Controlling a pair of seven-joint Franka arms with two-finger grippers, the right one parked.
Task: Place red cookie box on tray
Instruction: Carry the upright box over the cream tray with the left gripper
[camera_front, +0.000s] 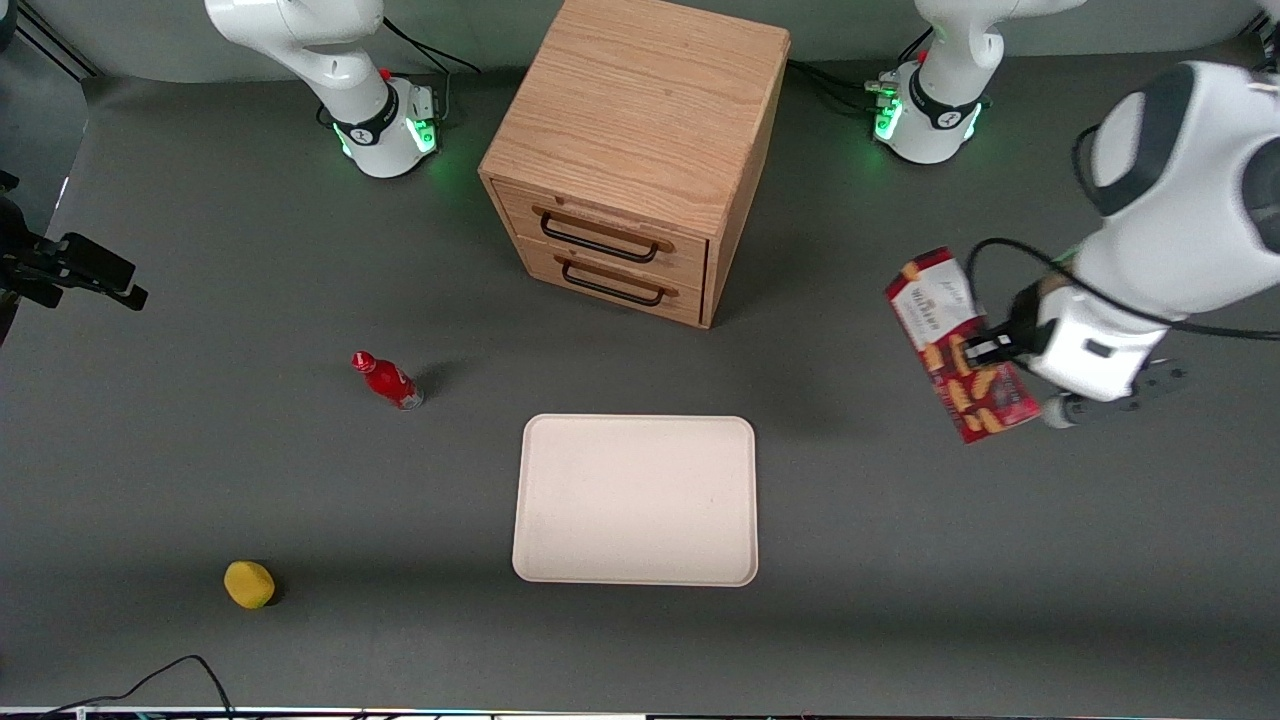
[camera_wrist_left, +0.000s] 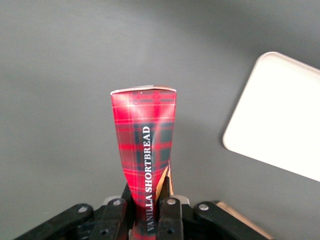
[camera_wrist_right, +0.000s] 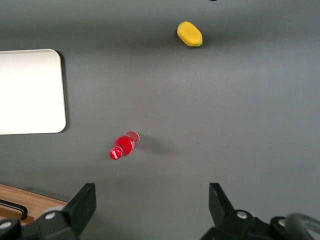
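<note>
The red cookie box (camera_front: 958, 340), a slim plaid carton with a white label end and biscuit pictures, hangs tilted in the air toward the working arm's end of the table. My gripper (camera_front: 985, 350) is shut on it at about mid-length. In the left wrist view the box (camera_wrist_left: 145, 145) sticks out from between the black fingers (camera_wrist_left: 170, 212), which pinch its broad faces; the lettering reads VANILLA SHORTBREAD. The cream-beige tray (camera_front: 636, 498) lies flat and bare in the middle of the table, nearer the front camera than the box, and it also shows in the wrist view, tray (camera_wrist_left: 280, 130).
A wooden two-drawer cabinet (camera_front: 640, 150) stands farther from the camera than the tray. A small red bottle (camera_front: 388, 380) and a yellow lemon-like object (camera_front: 249, 584) lie toward the parked arm's end. A black cable (camera_front: 160, 680) curls at the table's front edge.
</note>
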